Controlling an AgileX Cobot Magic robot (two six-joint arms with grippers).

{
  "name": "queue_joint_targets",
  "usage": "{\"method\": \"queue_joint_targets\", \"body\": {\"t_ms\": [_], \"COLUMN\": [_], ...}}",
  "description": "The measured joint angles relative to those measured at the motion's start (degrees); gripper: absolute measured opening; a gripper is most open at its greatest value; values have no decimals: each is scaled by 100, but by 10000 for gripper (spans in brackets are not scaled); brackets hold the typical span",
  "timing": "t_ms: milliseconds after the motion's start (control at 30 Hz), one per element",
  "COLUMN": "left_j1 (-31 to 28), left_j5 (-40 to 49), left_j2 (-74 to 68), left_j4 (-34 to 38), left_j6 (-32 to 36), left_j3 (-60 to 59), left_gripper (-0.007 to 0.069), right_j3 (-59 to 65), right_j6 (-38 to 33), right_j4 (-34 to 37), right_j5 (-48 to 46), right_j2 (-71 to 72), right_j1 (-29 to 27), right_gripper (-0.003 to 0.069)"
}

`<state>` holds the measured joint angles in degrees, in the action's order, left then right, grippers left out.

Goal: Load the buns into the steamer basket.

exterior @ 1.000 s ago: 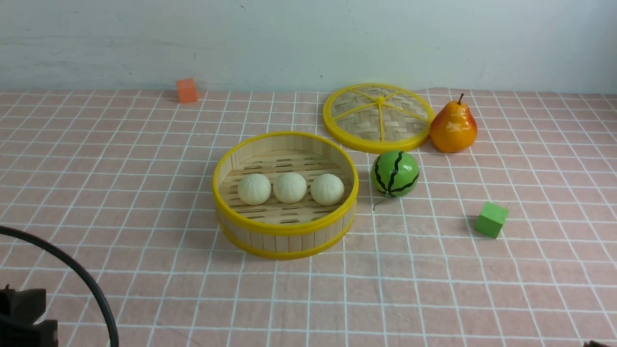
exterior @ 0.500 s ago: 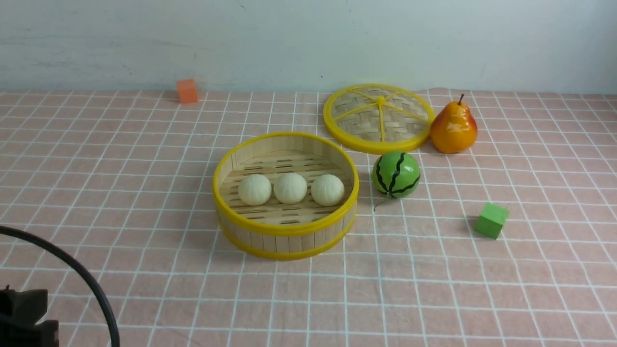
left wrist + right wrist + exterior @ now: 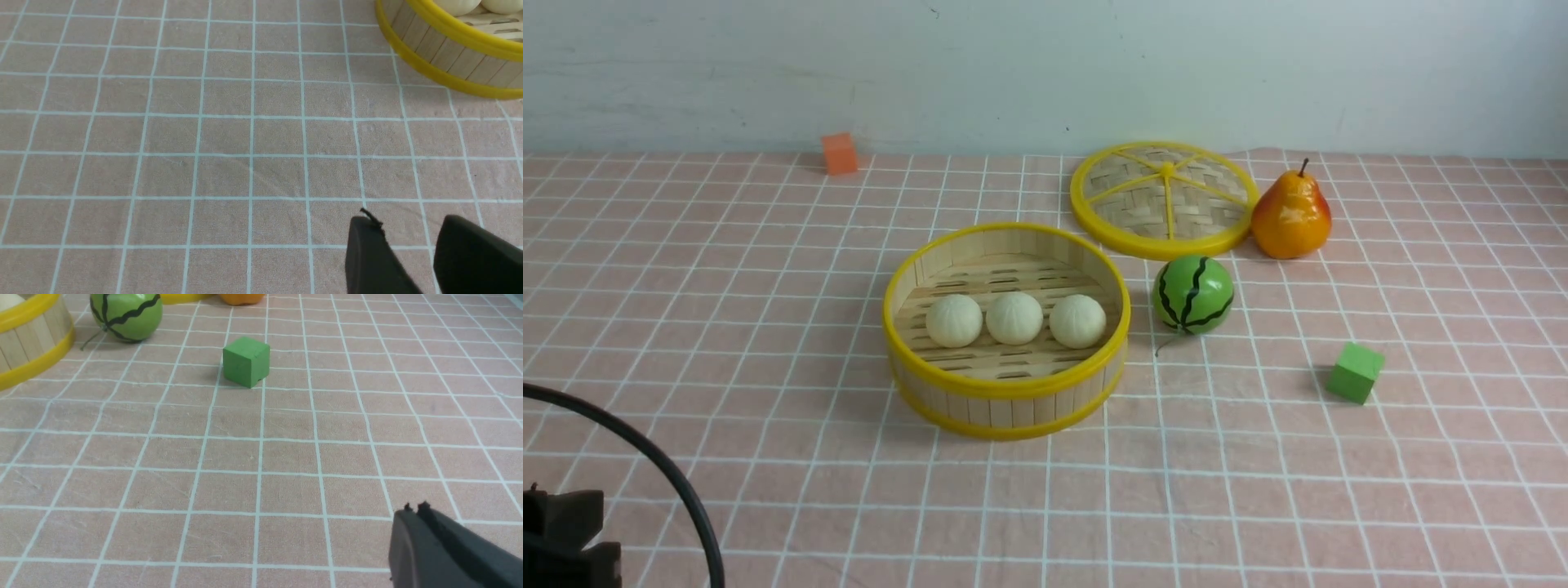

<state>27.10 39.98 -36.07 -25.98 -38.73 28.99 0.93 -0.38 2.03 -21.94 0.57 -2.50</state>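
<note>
Three cream-white buns [image 3: 1014, 318] lie side by side in a row inside the round bamboo steamer basket [image 3: 1006, 390] with yellow rims, at the table's middle. The basket's edge also shows in the left wrist view [image 3: 445, 49] and the right wrist view [image 3: 28, 339]. My left gripper [image 3: 408, 228] is open and empty, well above bare cloth near the table's front left, well short of the basket. My right gripper [image 3: 414, 510] is shut and empty over the cloth at the front right, out of the front view.
The flat woven lid [image 3: 1164, 198] lies behind the basket on the right, with an orange pear [image 3: 1290, 214] beside it. A green striped watermelon ball [image 3: 1192, 294] sits right of the basket. A green cube [image 3: 1354, 372] lies further right; an orange cube [image 3: 839, 153] is far back left.
</note>
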Motion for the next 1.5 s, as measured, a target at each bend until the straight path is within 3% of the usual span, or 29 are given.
{"method": "queue_joint_targets", "body": {"t_ms": [400, 500, 633, 767, 800, 833, 1000, 1133, 1500], "left_j1": [0, -58, -473, -1142, -1538, -1666, -2454, -2553, -2567], "left_j5": [0, 69, -689, -1678, -2067, -2160, -2564, -2299, -1713], "left_j2": [95, 673, 1650, 2581, 3041, 3188, 3668, 3668, 3668], "left_j4": [-22, -143, -143, 267, 600, 725, 1800, 2371, 2690], "left_j6": [0, 0, 0, 63, 262, 354, 1281, 1794, 2584], "left_j3": [-64, -231, -582, -1102, -1397, -1558, -2619, -3043, -3064], "left_gripper": [237, 234, 220, 111, 33, 1, -14, -14, -14], "right_j3": [-6, -6, -6, -6, -6, -6, -6, -6, -6], "right_j6": [0, 0, 0, 0, 0, 0, 0, 0, 0], "right_j4": [0, 0, -5, -5, -5, -5, -5, -6, -6], "right_j5": [-11, -13, -13, -13, -13, -13, -18, -19, -19], "right_j2": [0, 0, 0, 0, 0, 0, 6, 6, 6], "right_j1": [0, 0, 0, 0, 0, 0, 0, 0, 0], "right_gripper": [3, 7, 10, 10, 10, 10, 10, 14, 31]}}
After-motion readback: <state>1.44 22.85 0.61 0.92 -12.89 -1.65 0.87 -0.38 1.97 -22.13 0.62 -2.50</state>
